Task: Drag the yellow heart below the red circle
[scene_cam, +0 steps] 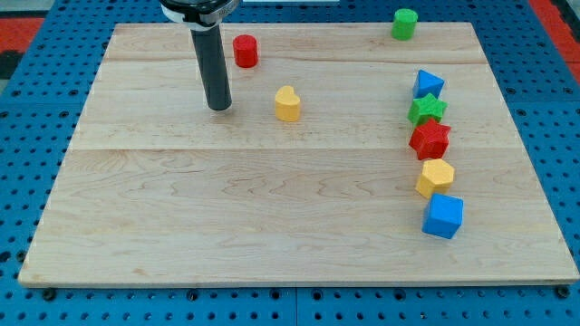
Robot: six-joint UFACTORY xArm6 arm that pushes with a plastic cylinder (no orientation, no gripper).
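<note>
The yellow heart (pixel 287 104) sits on the wooden board (pixel 227 217), in the upper middle of the view. The red circle (pixel 245 51) stands above it and to its left, near the board's top edge. My tip (pixel 219 107) rests on the board to the left of the yellow heart, with a clear gap between them, and below and slightly left of the red circle. The rod touches neither block.
A green cylinder (pixel 404 23) stands at the top right. Down the right side runs a column: blue triangle (pixel 428 84), green star (pixel 427 110), red star (pixel 430 139), yellow hexagon (pixel 435 177), blue cube (pixel 443 215).
</note>
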